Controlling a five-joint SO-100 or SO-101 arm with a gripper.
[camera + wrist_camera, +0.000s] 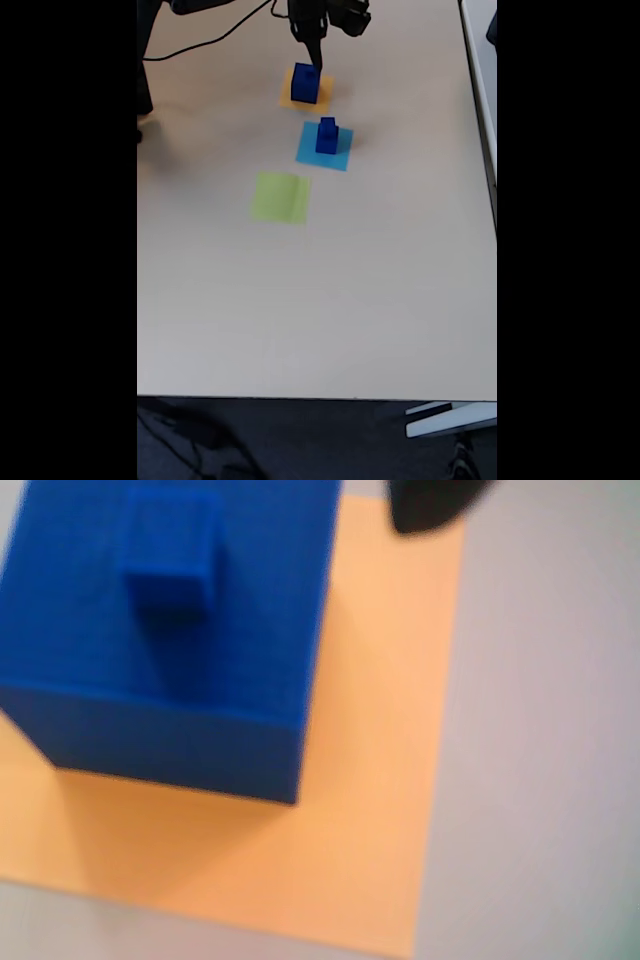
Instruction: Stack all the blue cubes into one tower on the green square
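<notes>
Across the beige desk [330,300], we see the arm reaching down, its claw [314,58] just above the large blue cube [305,83] on the orange square [380,810]. We cannot tell whether the claw is open. A small blue cube [168,565] sits atop the large one; the green square [280,197] lies bare.

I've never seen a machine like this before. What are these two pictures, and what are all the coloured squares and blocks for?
It is a small robot arm on a pale table. At its end sits a pinching tool with two fingers. The fixed view looks down on the whole table from far off. The wrist view comes from a camera riding on the arm, so things look big and blurry.

Three flat paper squares lie on the table: an orange one, a light-blue one and a lime-green one. A large dark-blue cube stands on the orange square, with a tiny dark-blue cube on top. Another dark-blue cube stands on the light-blue square. Nothing stands on the green square.

The tool hangs just above the orange square's cubes. I cannot tell whether it is open.
</notes>
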